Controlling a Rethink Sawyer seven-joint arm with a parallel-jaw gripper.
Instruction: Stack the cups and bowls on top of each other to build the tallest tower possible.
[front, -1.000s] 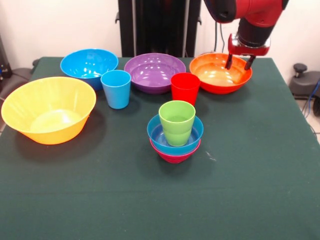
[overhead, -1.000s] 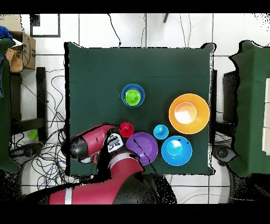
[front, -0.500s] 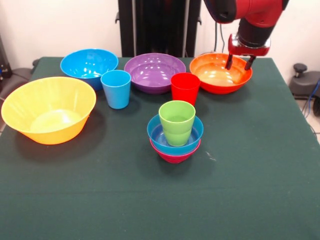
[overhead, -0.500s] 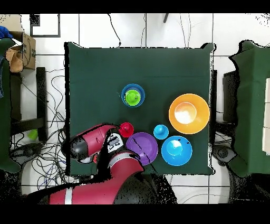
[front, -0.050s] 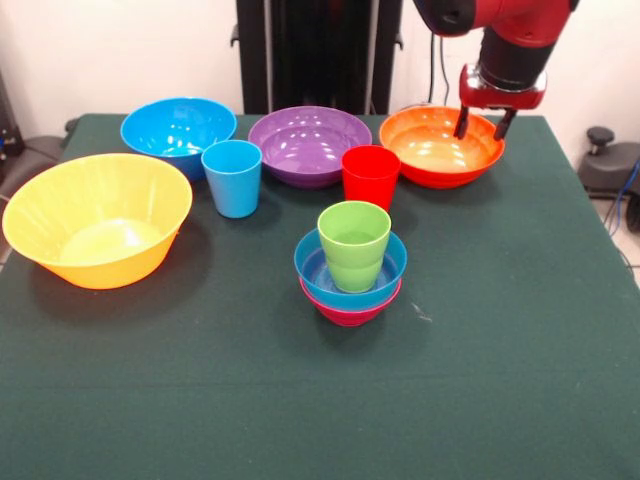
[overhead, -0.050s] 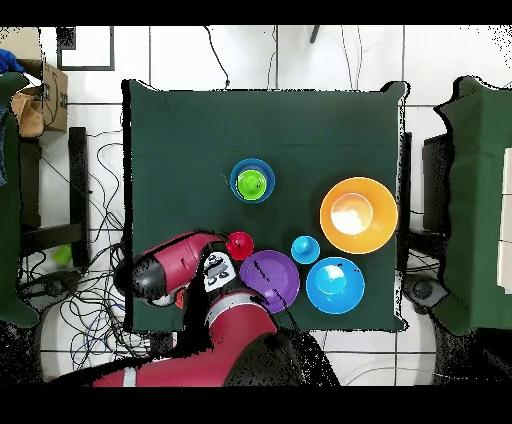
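So the gripper (front, -0.050s: 485, 124) is hanging over the far-right side of the red-orange bowl (front, -0.050s: 441, 147), fingers spread apart and pointing straight down, nothing between them. From above the arm (overhead, -0.050s: 185, 265) covers that bowl almost completely, so you can barely see it there. The little tower so far sits near the middle of the table (front, -0.050s: 520, 360): the green cup (front, -0.050s: 354, 245) stands upright, mouth up, inside the small blue bowl (front, -0.050s: 350, 265), which is nested in the small magenta bowl (front, -0.050s: 349, 305). Everything else is also mouth up. The big yellow-orange bowl (front, -0.050s: 97, 218) is right next to the large blue bowl at the left in the front view, well apart from the stack and standing flat on the table. Along the back there's the large blue bowl (front, -0.050s: 179, 134) and the purple bowl (front, -0.050s: 309, 144), with the light blue cup (front, -0.050s: 232, 177) and the red cup (front, -0.050s: 370, 176) standing just in front of them.
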